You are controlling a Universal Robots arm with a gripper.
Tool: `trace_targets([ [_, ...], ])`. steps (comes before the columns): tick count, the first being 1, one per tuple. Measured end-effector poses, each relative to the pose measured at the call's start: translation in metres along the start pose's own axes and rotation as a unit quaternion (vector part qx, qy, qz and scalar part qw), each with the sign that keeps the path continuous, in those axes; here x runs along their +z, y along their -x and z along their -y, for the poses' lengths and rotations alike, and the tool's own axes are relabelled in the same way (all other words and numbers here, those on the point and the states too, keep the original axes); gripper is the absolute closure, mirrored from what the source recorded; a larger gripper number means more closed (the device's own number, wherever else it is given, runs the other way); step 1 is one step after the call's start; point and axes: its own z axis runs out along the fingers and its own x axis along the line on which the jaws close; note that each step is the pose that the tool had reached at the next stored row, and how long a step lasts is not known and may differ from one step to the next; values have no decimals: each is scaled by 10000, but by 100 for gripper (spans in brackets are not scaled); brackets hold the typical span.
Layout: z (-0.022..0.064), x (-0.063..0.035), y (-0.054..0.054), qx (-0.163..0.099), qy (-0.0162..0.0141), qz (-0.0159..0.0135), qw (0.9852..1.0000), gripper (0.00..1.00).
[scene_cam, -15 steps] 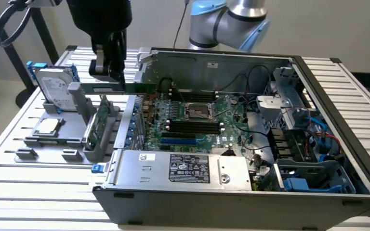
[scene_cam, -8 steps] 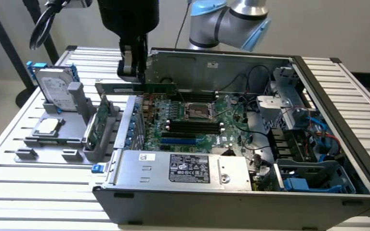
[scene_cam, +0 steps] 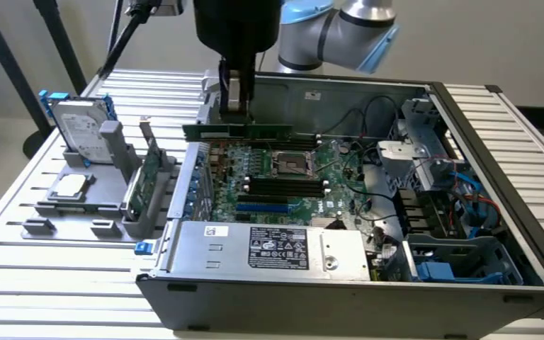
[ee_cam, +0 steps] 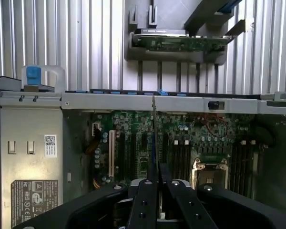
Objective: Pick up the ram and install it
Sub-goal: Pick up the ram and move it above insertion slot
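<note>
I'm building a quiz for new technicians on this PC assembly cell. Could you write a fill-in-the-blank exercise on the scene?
1. The tool is ____ on the long, narrow green ram stick.
2. The ram stick hangs ____ the green motherboard inside the open grey metal computer case, not yet in a slot.
3. The silver hard drive standing in the grey holder has ____ rails.
Missing words: shut; above; blue.
</note>
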Motion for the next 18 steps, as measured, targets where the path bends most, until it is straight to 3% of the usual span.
trace_targets([
  [2,87,15,10,0,6,-19,10000,87],
  [7,194,55,118,5,9,-136,9999,87],
  [18,388,137,488,7,16,-207,9998,87],
])
